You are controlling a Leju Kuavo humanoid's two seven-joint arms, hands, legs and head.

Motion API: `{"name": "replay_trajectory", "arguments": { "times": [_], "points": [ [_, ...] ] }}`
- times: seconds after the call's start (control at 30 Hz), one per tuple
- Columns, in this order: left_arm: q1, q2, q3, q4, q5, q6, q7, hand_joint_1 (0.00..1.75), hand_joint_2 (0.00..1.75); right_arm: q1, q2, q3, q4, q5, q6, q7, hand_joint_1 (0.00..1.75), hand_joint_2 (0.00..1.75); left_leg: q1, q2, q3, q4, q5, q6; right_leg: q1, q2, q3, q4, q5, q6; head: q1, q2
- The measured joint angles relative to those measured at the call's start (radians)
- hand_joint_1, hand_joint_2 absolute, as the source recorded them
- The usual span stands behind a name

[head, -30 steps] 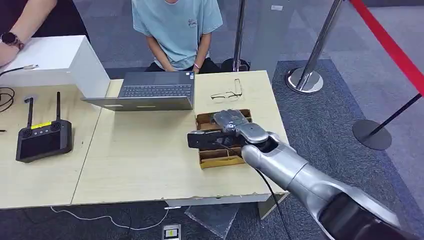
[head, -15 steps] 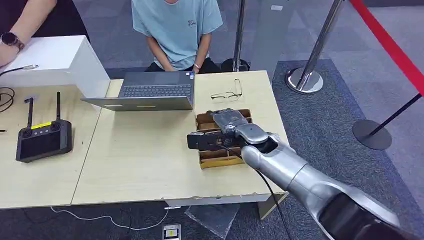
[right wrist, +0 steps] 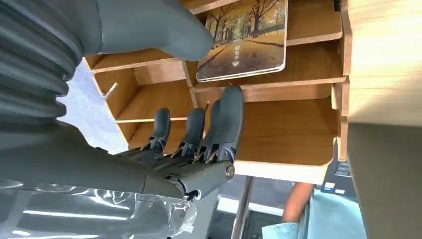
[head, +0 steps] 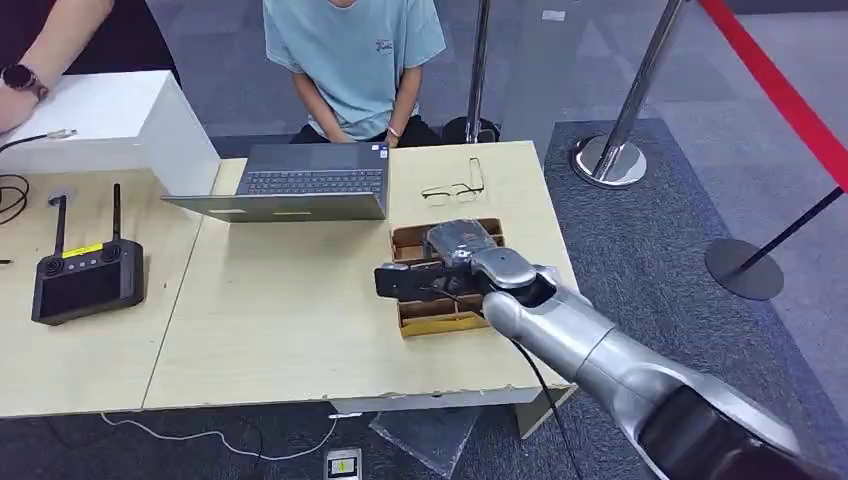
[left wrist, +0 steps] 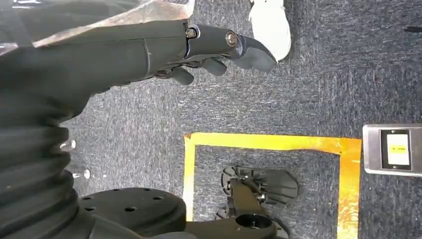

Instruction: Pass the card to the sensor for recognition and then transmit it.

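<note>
- where the right arm reaches over the table (head: 300, 330) in the head view, the right hand (head: 455, 262) is seen above the wooden box (head: 430, 318), which sits on the right part of the tabletop.
- in the right wrist view the right hand (right wrist: 194, 134) is held with its dark fingers (right wrist: 226, 117) partly bent side by side and its thumb (right wrist: 164, 30) apart from them; nothing is gripped between them.
- the card (right wrist: 246, 42), printed with a row of autumn trees, is seen in the right wrist view lying tilted in a compartment of the wooden box (right wrist: 293, 129), propped on a divider.
- the thumb tip is shown just beside one corner of the card; whether it touches cannot be told. the fingers are kept apart from the card, over the neighbouring compartment.
- in the head view the card is hidden by the hand.
- the left hand (left wrist: 219, 47) is seen hanging over grey carpet, its fingers loosely bent and spread with nothing held.
- a laptop (head: 290, 182) is placed open on the far side of the table, with a pair of glasses (head: 455, 188) to its right, just beyond the box.
- a black remote control (head: 85, 278) with two antennas is laid on the neighbouring table at the left.
- a person in a light blue shirt (head: 352, 60) is seated behind the laptop.
</note>
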Motion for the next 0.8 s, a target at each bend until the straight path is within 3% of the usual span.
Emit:
{"name": "replay_trajectory", "arguments": {
  "times": [0.13, 0.5, 0.6, 0.63, 0.8],
  "points": [
    [0.000, 0.000, -0.001, 0.000, 0.001, 0.000, 0.000, 0.00, 1.75, 0.001, -0.001, 0.000, -0.006, 0.000, -0.008, 0.003, 0.68, 1.75, 0.000, 0.000, 0.000, 0.000, 0.000, 0.000, 0.000, 0.000, 0.000, 0.000, 0.000, 0.000, 0.000, 0.000],
    [0.000, 0.000, -0.003, 0.000, 0.008, 0.000, 0.000, 0.00, 1.75, 0.021, -0.015, 0.000, -0.045, 0.000, -0.015, 0.019, 0.73, 1.75, 0.000, 0.000, 0.000, 0.000, 0.000, 0.000, 0.000, 0.000, 0.000, 0.000, 0.000, 0.000, 0.000, 0.000],
    [0.000, 0.000, -0.003, 0.000, 0.008, 0.000, 0.004, 0.00, 1.75, 0.027, -0.018, -0.001, -0.055, 0.001, -0.014, 0.024, 0.86, 1.75, 0.000, 0.000, 0.000, 0.000, 0.000, 0.000, 0.000, 0.000, 0.000, 0.000, 0.000, 0.000, 0.000, 0.000],
    [0.000, 0.000, -0.003, 0.000, 0.008, 0.000, 0.004, 0.00, 1.75, 0.029, -0.018, -0.001, -0.056, 0.001, -0.014, 0.025, 1.08, 1.75, 0.000, 0.000, 0.000, 0.000, 0.000, 0.000, 0.000, 0.000, 0.000, 0.000, 0.000, 0.000, 0.000, 0.000],
    [0.000, 0.000, -0.003, 0.000, 0.009, 0.001, 0.004, 0.00, 1.75, 0.042, -0.033, 0.000, -0.082, 0.000, -0.004, 0.039, 0.91, 1.75, 0.000, 0.000, 0.000, 0.000, 0.000, 0.000, 0.000, 0.000, 0.000, 0.000, 0.000, 0.000, 0.000, 0.000]
  ]
}}
